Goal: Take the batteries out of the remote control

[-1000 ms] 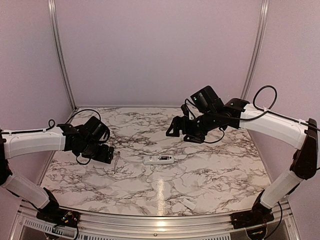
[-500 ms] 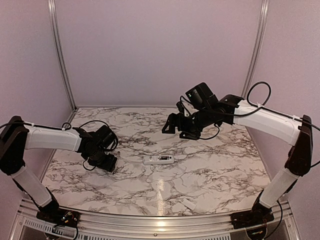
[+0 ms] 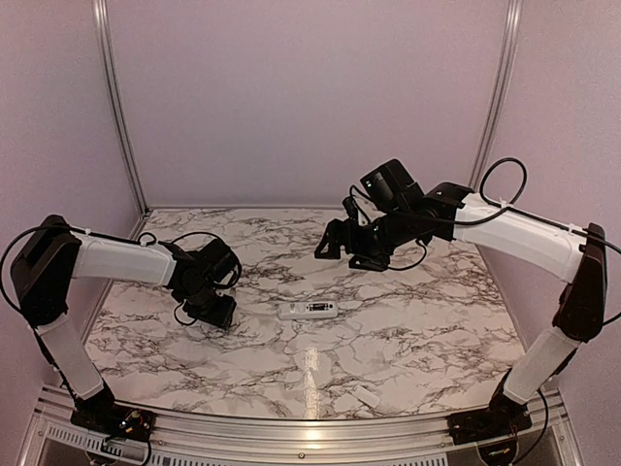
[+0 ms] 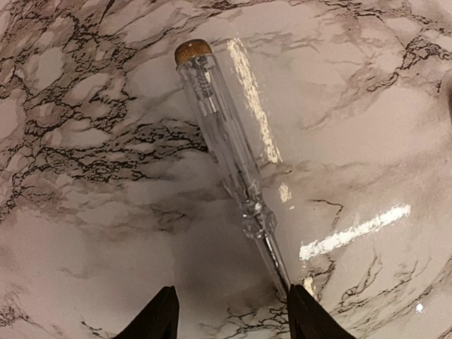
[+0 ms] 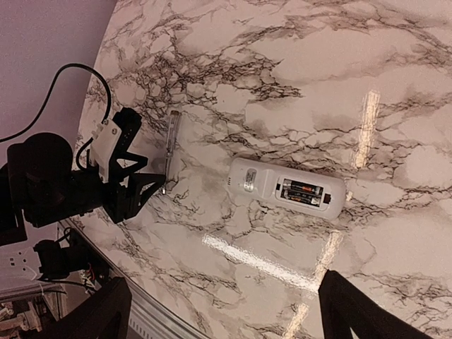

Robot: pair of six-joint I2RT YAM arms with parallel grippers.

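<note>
The left gripper (image 4: 233, 319) sits low on the marble table (image 3: 408, 340), its jaws half apart by the tip of a clear-handled screwdriver (image 4: 220, 134), not clamped. The remote control (image 5: 286, 189) lies to its right with the batteries (image 5: 302, 192) still seated. The right gripper (image 5: 224, 314) hangs above, wide open and empty.

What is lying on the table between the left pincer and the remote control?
The clear-handled screwdriver, as the right wrist view shows. The clear-handled screwdriver lies at the left pincer itself, well short of the remote control.

Print on the remote control (image 5: 258, 185) and batteries (image 5: 302, 192) is too small to read.
</note>
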